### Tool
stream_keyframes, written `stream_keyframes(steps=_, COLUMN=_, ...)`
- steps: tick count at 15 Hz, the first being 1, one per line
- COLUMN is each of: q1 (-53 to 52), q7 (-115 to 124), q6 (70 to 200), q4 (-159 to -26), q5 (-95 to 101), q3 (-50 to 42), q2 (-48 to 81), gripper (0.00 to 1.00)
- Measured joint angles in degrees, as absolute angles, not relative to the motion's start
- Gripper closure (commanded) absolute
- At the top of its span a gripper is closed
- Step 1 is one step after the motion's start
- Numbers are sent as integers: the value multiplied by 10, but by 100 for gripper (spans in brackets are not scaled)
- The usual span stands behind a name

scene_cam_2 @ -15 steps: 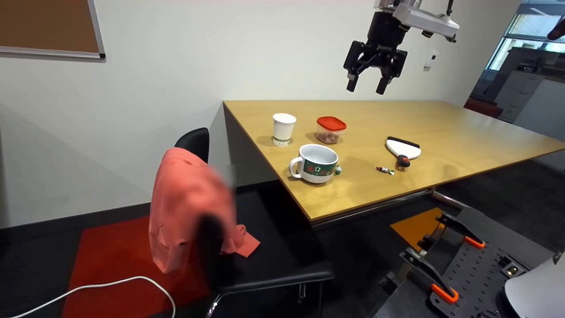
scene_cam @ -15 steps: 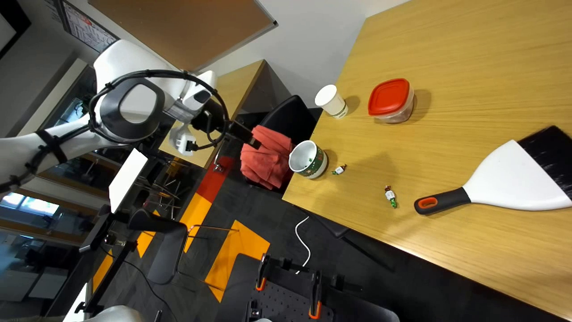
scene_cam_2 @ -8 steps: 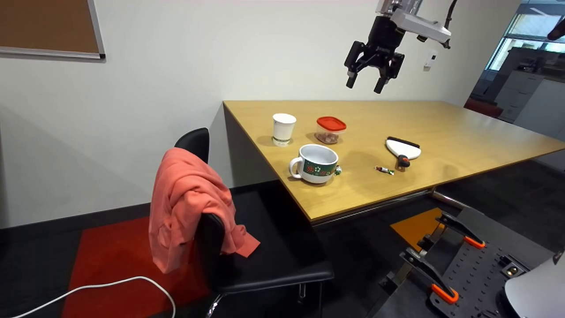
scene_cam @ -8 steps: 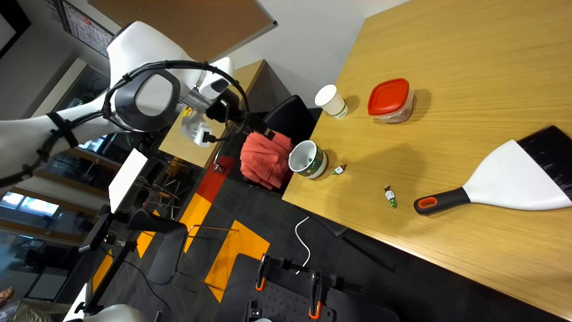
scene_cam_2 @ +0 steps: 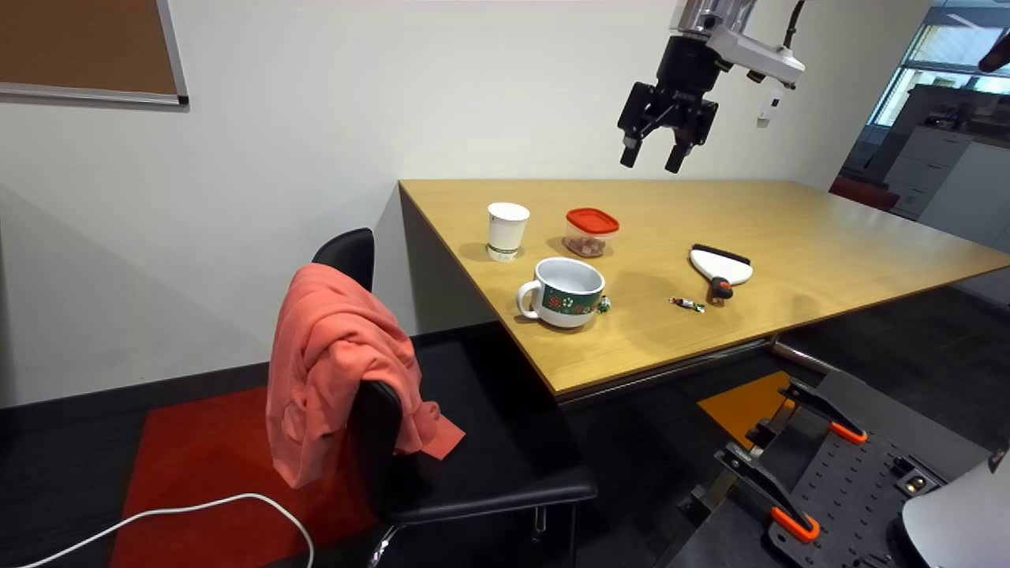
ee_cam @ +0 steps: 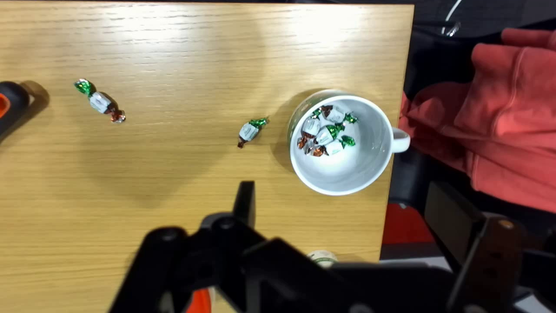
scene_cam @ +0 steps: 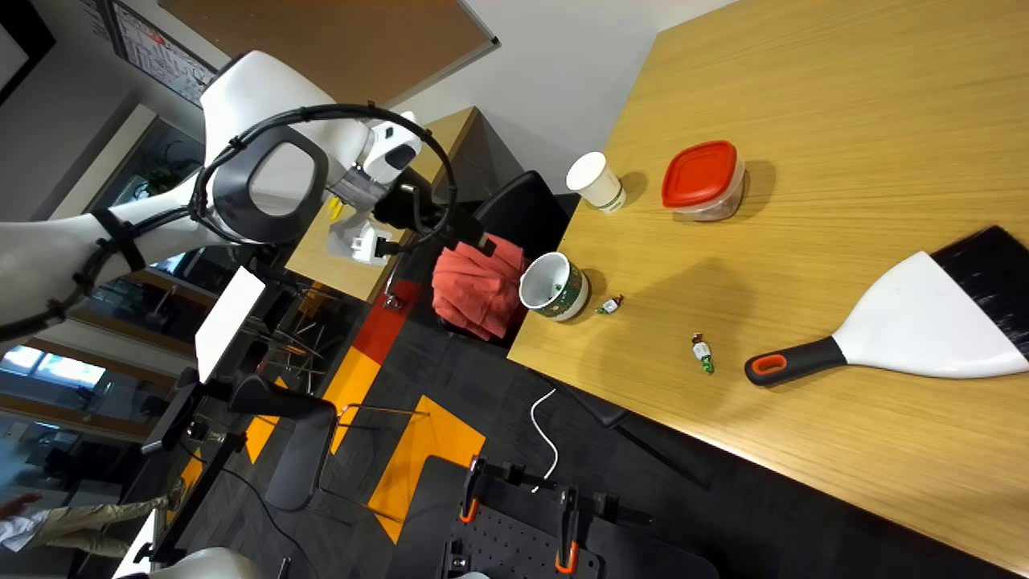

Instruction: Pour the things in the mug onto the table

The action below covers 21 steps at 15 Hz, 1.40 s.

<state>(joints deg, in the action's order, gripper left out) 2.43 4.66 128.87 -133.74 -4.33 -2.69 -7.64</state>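
We see several sweets (ee_cam: 325, 135) in the mug (ee_cam: 364, 153), contained because it stands upright on the table (ee_cam: 173, 174); our gripper (scene_cam_2: 651, 160) hangs higher, fingers (ee_cam: 246, 203) apart and empty, presumably to grasp the mug.

**Some surfaces glossy, others matt**

The table (scene_cam: 852, 153) looks like wood, smooth and slightly glossy. The mug (scene_cam_2: 566, 298) has a shiny, ceramic-like surface, and the wrapped candies (ee_cam: 324, 136) shine like crinkled foil. The red lid (scene_cam: 699, 174) seems smooth plastic, the cup (scene_cam_2: 506, 233) matt paper. The garment (scene_cam_2: 339, 355) is matt cloth.
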Motion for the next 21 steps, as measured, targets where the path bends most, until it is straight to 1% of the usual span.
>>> stream_keyframes(steps=2, q1=22, q7=-19, q6=1304, q4=-1355, q5=-44, q3=-27, q2=-75, gripper=0)
stream_keyframes(steps=6, q1=24, q7=-114, q6=1386, q4=-1395, q5=-42, q3=-34, q2=-46, gripper=0)
stream_keyframes(steps=9, q1=28, q7=-111, q6=1409, q4=-1399, q5=-21, q3=-36, q2=-20, gripper=0)
stream_keyframes(steps=16, q1=24, q7=-111, q6=1420, q4=-1399, q5=-11, q3=-33, q2=-18, gripper=0)
stream_keyframes(steps=21, q1=21, q7=-111, q6=1486, q4=-1399, q5=-8, q3=-25, q2=26, gripper=0)
